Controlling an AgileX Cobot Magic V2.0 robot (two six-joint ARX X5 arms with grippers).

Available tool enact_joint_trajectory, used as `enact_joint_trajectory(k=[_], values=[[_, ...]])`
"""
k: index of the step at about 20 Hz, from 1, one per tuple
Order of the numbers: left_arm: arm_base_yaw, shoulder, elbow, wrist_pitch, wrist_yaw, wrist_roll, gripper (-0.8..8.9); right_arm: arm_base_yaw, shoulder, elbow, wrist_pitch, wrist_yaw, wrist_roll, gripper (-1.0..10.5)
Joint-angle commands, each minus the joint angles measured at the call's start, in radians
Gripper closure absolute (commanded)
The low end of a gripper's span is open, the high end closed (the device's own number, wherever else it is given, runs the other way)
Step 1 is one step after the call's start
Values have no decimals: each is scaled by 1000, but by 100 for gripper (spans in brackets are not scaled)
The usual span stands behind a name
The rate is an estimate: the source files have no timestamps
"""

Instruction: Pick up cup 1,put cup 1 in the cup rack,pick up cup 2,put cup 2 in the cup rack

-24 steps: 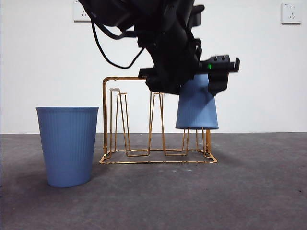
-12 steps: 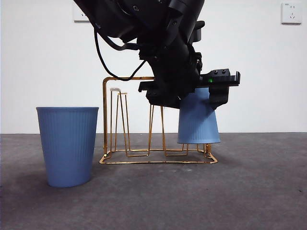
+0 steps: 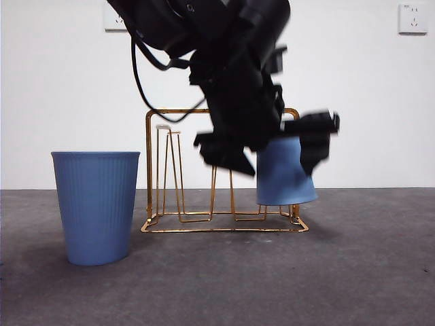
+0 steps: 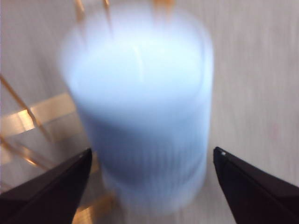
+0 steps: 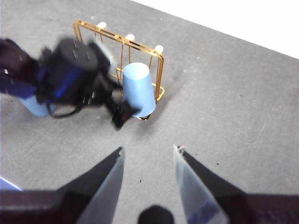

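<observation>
On the grey bench, the gold wire cup rack carries an inverted blue cup at its right end; a second blue cup stands upright left of it. The left hand is spread, jaws apart either side of the racked cup; it should lift straight up to avoid tipping it. The right hand waits spread, well back.

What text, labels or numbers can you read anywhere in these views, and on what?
None can be read.
The upside-down blue cup on the cup rack: plain ribbed sides, no print.
The upright blue cup: plain too.
The wall sockets: any marking too small to read.
The left gripper: blurred, no legible label.
</observation>
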Motion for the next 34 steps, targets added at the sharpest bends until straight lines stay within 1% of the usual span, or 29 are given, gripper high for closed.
enact_joint_trajectory(k=[1,3,7,12,14,16,18,20,23,26,27,30,32,34], values=[[-1,20,-13,-32,10,-40,366,0,-3,-6,9,3,-9,761],[-6,20,-13,-52,17,-46,366,0,-3,-6,8,3,-12,761],[-16,20,-13,-142,126,-115,366,0,-2,-6,4,3,-14,761],[-88,-3,-12,-223,213,-142,366,0,-2,-6,5,3,-10,760],[-132,-42,-12,-234,237,-152,375,0,0,-6,5,3,0,760],[-176,-116,-12,-266,239,-146,377,0,7,-6,5,-5,14,760],[-214,-228,-12,-335,208,-124,377,0,25,-6,7,-18,39,760],[-238,-364,-12,-439,126,-106,377,0,60,-6,19,-84,53,759],[-264,-589,-12,-608,-11,-87,377,0,143,-6,89,-241,61,756],[-270,-801,-12,-751,-106,-85,377,0,262,-6,186,-373,62,748],[-270,-865,-12,-797,-129,-91,377,0,313,-6,216,-418,62,729],[-270,-1017,-12,-911,-159,-106,377,0,479,-6,307,-536,62,562],[-270,-1090,-13,-954,-159,-111,377,2,592,-6,378,-580,89,557],[-270,-1141,-12,-972,-159,-111,377,17,699,-6,456,-583,116,557]])
